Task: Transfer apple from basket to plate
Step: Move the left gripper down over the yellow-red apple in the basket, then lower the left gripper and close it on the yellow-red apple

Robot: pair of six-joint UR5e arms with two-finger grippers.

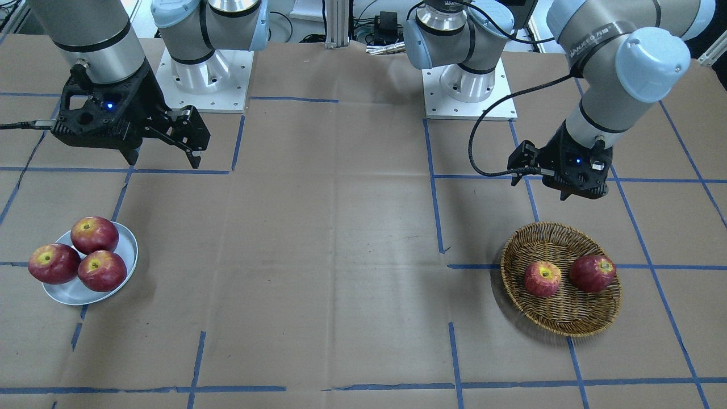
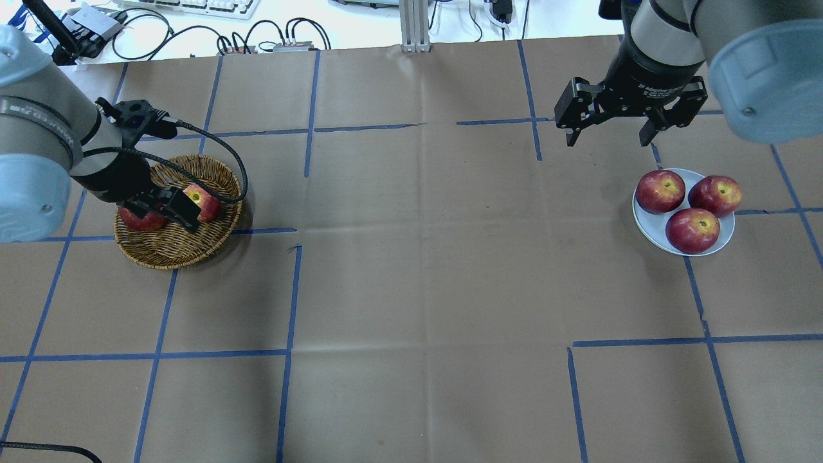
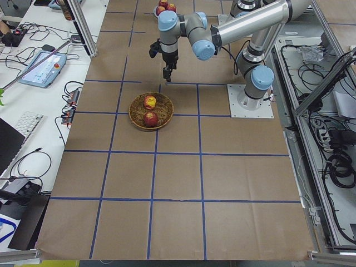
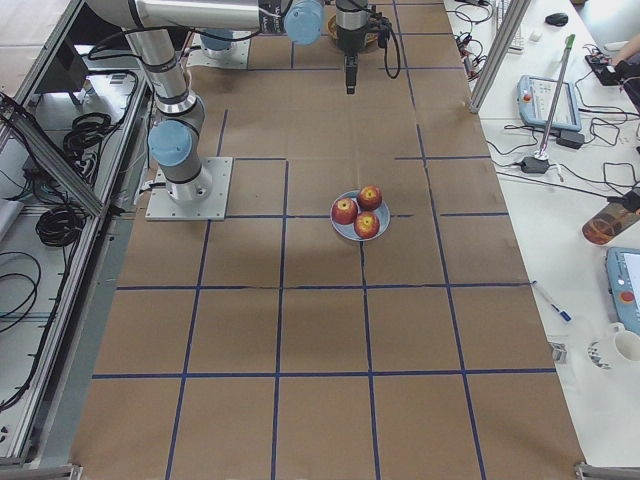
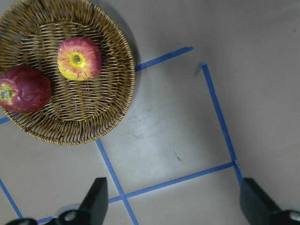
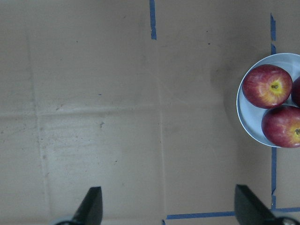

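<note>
Left wrist-mounted view has the left claw (image 5: 173,199) with its two black fingers spread wide and nothing between them but bare table. It hangs in the air just off the rim of the round shallow basket of woven brown wicker (image 5: 119,105) and touches neither the weave nor the fruit.

Inside the basket lies the paler pinkish-red apple with streaky skin and a broad yellow patch round its stem hollow (image 5: 79,58), stem hollow facing up. Just beside it in the same basket, a small gap apart, sits a darker, glossy deep-red apple (image 5: 23,89). In the front-facing view both fruits rest near the basket's middle, and the left claw is raised above the basket's robot-side rim.

The basket stands on the table covered in brown paper and crossed by blue tape lines (image 2: 418,257).

Well apart from the basket, at the table's opposite end on the robot's right, the right claw (image 2: 607,134) hovers with its fingers also spread wide and holding nothing. Near it, equally far from the basket, is the small round glossy white plate (image 2: 648,233). It carries three deep-red apples (image 2: 692,230) packed together, one overhanging the rim.
</note>
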